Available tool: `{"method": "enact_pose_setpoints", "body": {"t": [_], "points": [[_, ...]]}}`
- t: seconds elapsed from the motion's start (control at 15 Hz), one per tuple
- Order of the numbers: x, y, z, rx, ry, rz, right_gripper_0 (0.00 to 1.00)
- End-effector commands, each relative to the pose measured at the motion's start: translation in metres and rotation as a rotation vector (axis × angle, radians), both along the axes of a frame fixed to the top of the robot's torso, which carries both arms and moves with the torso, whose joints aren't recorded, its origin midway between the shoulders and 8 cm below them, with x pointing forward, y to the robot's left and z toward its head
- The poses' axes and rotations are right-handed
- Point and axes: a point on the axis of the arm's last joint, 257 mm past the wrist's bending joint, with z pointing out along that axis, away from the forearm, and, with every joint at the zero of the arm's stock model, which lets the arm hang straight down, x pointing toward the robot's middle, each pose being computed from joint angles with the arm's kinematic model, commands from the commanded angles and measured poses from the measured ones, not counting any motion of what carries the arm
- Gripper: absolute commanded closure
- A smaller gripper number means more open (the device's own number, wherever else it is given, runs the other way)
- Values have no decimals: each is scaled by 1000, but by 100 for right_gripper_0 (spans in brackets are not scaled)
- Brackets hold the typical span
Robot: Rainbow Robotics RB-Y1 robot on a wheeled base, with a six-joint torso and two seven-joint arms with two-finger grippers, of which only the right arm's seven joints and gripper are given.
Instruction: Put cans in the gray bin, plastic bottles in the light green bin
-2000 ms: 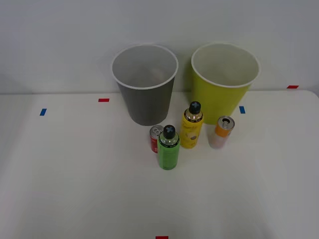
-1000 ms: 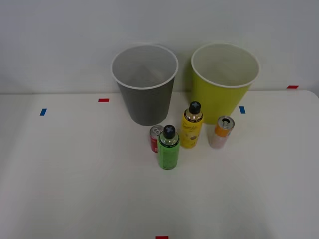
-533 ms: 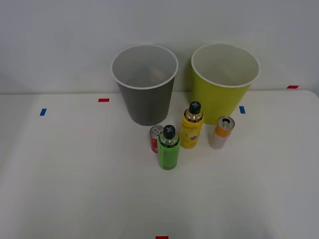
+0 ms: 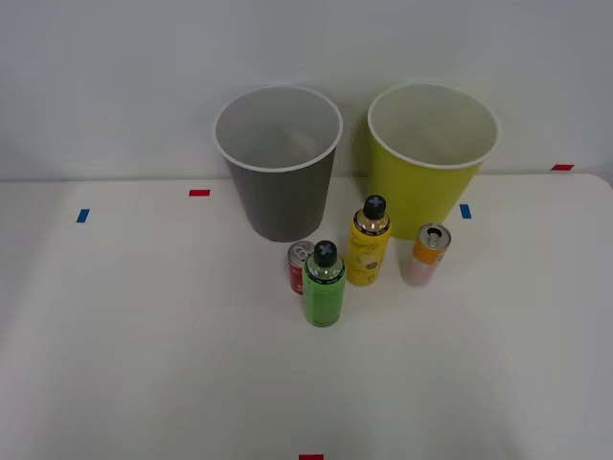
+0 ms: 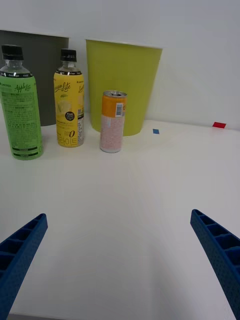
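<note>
On the white table stand a green bottle (image 4: 324, 287), a yellow bottle (image 4: 369, 242), a red can (image 4: 299, 265) partly behind the green bottle, and an orange-and-white can (image 4: 425, 254). Behind them are the gray bin (image 4: 279, 163) and the light green bin (image 4: 430, 153). In the right wrist view my right gripper (image 5: 120, 265) is open, low over the table, its blue fingers (image 5: 220, 250) spread wide with nothing between them. Ahead of it stand the orange-and-white can (image 5: 112, 121), yellow bottle (image 5: 69, 105), green bottle (image 5: 20, 104), light green bin (image 5: 122, 85) and gray bin (image 5: 40, 75).
Small red and blue tape marks (image 4: 199, 193) dot the table. A pale wall rises right behind the bins. The table's right edge (image 4: 605, 192) lies beyond the light green bin.
</note>
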Motion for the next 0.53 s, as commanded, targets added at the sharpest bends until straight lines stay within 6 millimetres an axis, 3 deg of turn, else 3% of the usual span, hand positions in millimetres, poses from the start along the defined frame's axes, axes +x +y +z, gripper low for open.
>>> {"method": "enact_pose_setpoints", "body": {"t": [0.07,0.53], "points": [[0,0,0,0,0,0,0],[3,-5,-1,28,-8,-10,0]]}}
